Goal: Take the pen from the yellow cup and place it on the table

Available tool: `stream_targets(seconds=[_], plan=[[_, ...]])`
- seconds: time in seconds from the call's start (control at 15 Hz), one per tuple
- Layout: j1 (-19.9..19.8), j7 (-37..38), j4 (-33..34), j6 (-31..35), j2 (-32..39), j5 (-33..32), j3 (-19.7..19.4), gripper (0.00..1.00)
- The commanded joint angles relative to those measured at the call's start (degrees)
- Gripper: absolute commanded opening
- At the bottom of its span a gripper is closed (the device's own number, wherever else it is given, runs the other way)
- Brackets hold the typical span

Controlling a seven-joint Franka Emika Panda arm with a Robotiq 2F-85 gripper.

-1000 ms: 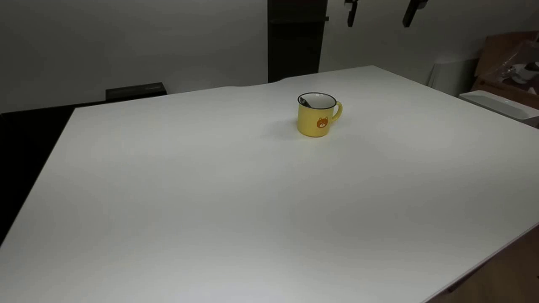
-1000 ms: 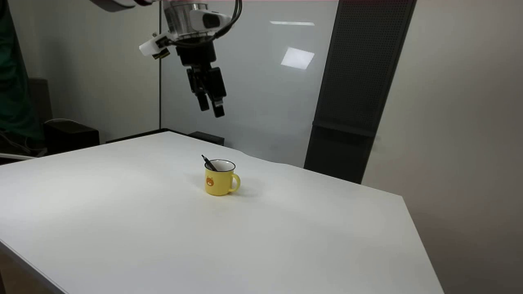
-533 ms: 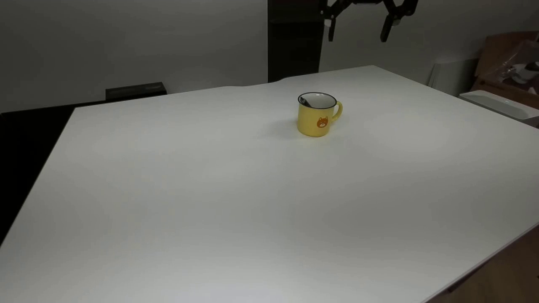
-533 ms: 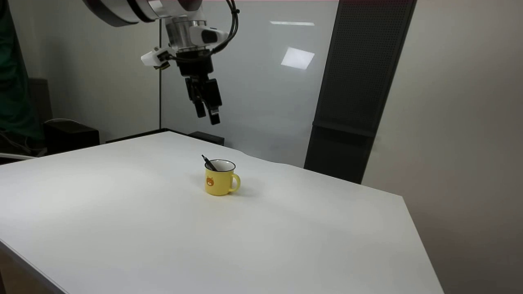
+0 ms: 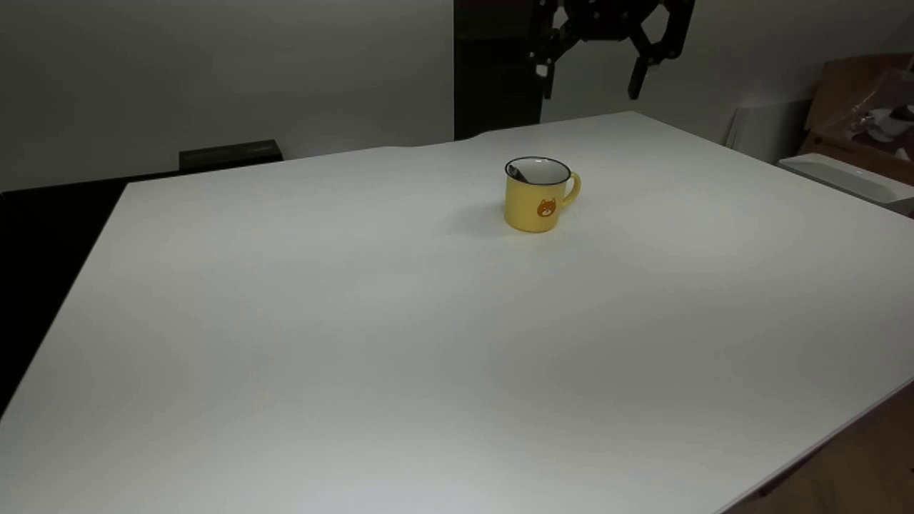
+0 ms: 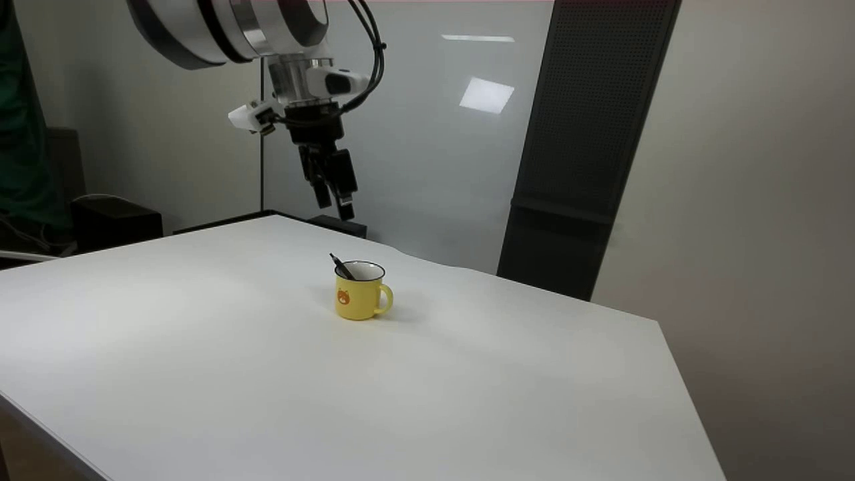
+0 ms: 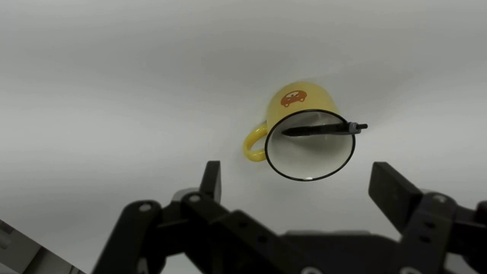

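Note:
The yellow cup (image 5: pixel 530 207) stands upright on the white table (image 5: pixel 357 321), toward its far edge; it also shows in an exterior view (image 6: pixel 361 302) and in the wrist view (image 7: pixel 316 98). The black pen (image 7: pixel 319 129) leans inside the cup, its end sticking out over the rim opposite the handle. The pen also shows in both exterior views (image 5: pixel 516 173) (image 6: pixel 342 269). My gripper (image 7: pixel 296 163) is open and empty, above the table and apart from the cup; it also shows in both exterior views (image 5: pixel 591 97) (image 6: pixel 335 212). In the wrist view the cup appears beyond the fingertips.
A low black box (image 5: pixel 230 155) sits behind the table's far edge. A dark upright panel (image 6: pixel 568 153) stands against the wall. A cardboard box (image 5: pixel 828 107) and a white tray-like thing (image 5: pixel 850 178) are beside the table. A dark box (image 6: pixel 117 219) is at the back.
My gripper has moved down and closer to the cup, shifting left in both exterior views. It stays open. The cup and pen have not moved.

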Motion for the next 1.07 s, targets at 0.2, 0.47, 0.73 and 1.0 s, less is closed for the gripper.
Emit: stream_targets(seconds=[0.2, 0.47, 0.73, 1.0], plan=[[5.6, 4.4, 7.6, 2.8, 8.9, -0.4, -5.7, 1.00], [8.0, 5.0, 11.9, 1.2, 13.3, 2.3, -7.3, 1.00], [10.0, 4.7, 15.3, 0.0, 17.1, 4.3, -8.4, 1.00], [11.2, 4.2, 17.6, -1.1, 19.5, 6.0, -8.9, 1.00]])
